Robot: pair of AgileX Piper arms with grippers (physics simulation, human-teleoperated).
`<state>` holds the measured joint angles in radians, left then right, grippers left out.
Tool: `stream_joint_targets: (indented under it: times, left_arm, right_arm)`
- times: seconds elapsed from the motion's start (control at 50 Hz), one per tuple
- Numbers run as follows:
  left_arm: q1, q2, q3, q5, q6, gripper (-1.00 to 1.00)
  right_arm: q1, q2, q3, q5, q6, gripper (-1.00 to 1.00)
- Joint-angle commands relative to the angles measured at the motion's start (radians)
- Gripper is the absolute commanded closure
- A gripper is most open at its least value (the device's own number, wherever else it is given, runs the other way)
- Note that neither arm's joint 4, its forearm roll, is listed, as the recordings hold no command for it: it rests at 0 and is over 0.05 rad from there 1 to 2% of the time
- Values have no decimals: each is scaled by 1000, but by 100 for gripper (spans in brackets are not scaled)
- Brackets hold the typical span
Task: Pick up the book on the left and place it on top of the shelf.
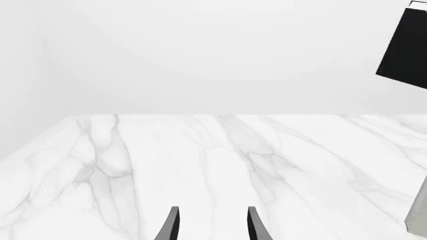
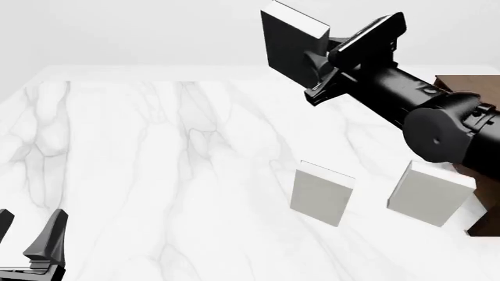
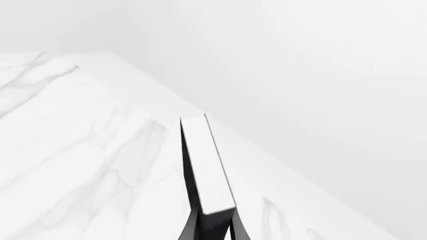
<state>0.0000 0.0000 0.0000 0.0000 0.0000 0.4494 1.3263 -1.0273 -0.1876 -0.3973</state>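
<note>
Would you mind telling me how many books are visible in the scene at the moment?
3. The black book is held in the air by the right gripper. Two pale grey books stand on the table: one near the middle, one beside the shelf, which could hide others.

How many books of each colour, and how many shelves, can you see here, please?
Black book, held up in the right gripper: 1
Pale grey books, standing on the table: 2, one and another
Brown shelf, mostly hidden behind the right arm: 1
Total: 4
</note>
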Motion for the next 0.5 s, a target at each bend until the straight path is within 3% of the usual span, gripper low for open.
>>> stream_joint_targets:
  times: [0.02,0.5]
  left_arm:
    - [0,0,0,0,0,-100]
    - [0,0,0,0,0,-100]
  right_arm:
    - [-45,-132,30,50,-22,100]
    - [-173,-277,81,130,-81,100]
